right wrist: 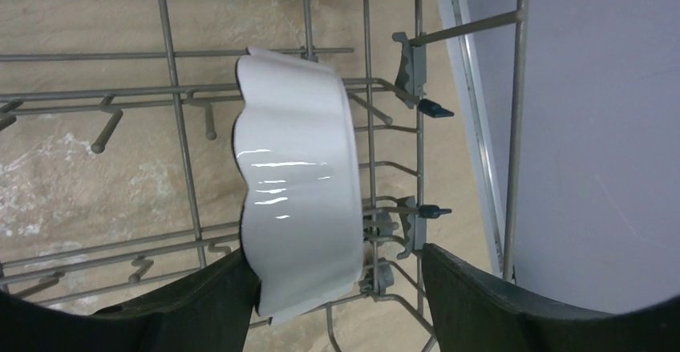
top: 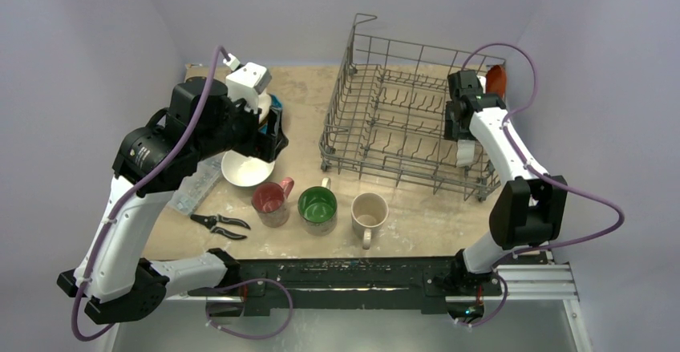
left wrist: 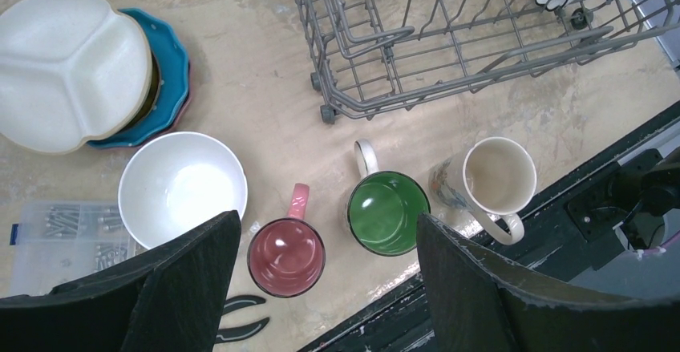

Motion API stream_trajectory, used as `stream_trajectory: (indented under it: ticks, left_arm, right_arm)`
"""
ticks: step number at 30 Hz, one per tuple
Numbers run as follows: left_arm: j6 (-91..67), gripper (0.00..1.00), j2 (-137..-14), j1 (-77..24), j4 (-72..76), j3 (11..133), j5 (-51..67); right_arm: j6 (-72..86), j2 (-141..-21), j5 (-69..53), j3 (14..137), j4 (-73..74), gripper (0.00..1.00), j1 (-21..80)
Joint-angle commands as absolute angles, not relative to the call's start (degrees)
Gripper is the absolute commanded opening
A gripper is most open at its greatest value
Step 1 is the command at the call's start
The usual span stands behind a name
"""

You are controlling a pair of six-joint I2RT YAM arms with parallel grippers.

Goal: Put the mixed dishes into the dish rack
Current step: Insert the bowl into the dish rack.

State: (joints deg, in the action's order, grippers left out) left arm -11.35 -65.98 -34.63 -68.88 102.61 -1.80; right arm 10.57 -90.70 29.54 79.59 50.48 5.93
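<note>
The grey wire dish rack (top: 417, 47) stands at the back right. My right gripper (top: 463, 150) is down inside its right end, open, with a white scalloped dish (right wrist: 297, 184) standing on edge between the fingers, against the left finger (right wrist: 192, 308); a gap shows to the right one. My left gripper (top: 271, 137) is open and empty, high above a round white bowl (left wrist: 183, 188). A red mug (left wrist: 286, 256), green mug (left wrist: 388, 212) and cream mug (left wrist: 499, 177) stand in a row in front. A white divided plate (left wrist: 68, 67) tops a stack with a teal dish (left wrist: 172, 79).
An orange plate (top: 497, 79) leans inside the rack's back right corner. Black-handled pliers (top: 220, 224) and a clear plastic box (left wrist: 56, 232) lie at the front left. The black rail (top: 361, 272) runs along the near edge. Walls are close on both sides.
</note>
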Motion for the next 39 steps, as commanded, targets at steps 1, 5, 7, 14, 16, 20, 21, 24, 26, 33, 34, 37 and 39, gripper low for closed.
stream_trajectory:
  ticks: [1, 5, 7, 14, 16, 20, 21, 24, 26, 33, 34, 37, 39]
  left_arm:
    - [-10.63, 0.79, -65.07, -34.9, -68.38, 102.87, -2.23]
    - [-10.88, 0.79, -65.11, -34.92, -68.34, 102.95, -1.76]
    - [-10.97, 0.8, -65.02, -34.97, -68.42, 102.94, -1.71]
    - [-11.66, 0.79, -64.83, -34.95, -68.46, 103.08, -0.64]
    - [-11.77, 0.79, -64.69, -34.94, -68.54, 103.25, -0.53]
    - [-11.84, 0.79, -64.13, -34.98, -68.86, 103.19, -0.86]
    - [-11.86, 0.79, -64.05, -34.92, -68.94, 103.11, -0.88]
    - [-12.09, 0.79, -63.75, -34.97, -68.91, 102.94, -0.73]
    - [-12.21, 0.8, -63.64, -34.98, -68.91, 102.97, -0.48]
    - [-12.91, 0.79, -63.39, -34.95, -68.91, 103.07, -0.26]
    - [-12.96, 0.8, -63.37, -34.9, -69.01, 102.97, -0.26]
    - [-13.31, 0.8, -62.99, -34.83, -69.12, 102.56, -0.26]
    - [-13.59, 0.8, -62.58, -34.78, -69.11, 102.03, -0.26]
  right_arm:
    - [11.48, -89.19, 34.26, 81.75, 50.25, 0.72, 5.73]
    - [12.99, -88.75, 36.54, 81.45, 52.07, 0.72, 5.75]
    - [13.89, -88.25, 37.56, 81.09, 52.82, 0.7, 5.79]
    - [15.02, -86.53, 35.71, 78.41, 51.31, 0.59, 5.13]
    - [16.28, -85.96, 35.68, 78.25, 52.22, 0.55, 4.99]
    - [17.53, -83.72, 36.62, 76.79, 52.58, 0.5, 4.2]
    - [17.64, -83.56, 36.88, 76.58, 52.68, 0.48, 4.03]
    - [16.78, -83.51, 34.35, 77.08, 52.27, 0.48, 3.82]
    - [15.25, -83.18, 31.5, 77.09, 51.2, 0.58, 3.91]
    - [12.93, -82.38, 26.77, 77.34, 50.43, 0.86, 3.87]
    - [13.03, -81.85, 25.72, 77.45, 50.41, 0.88, 3.87]
    - [13.46, -80.27, 22.62, 78.05, 50.53, 0.94, 3.94]
    - [13.81, -79.19, 20.94, 78.49, 50.42, 0.96, 3.87]
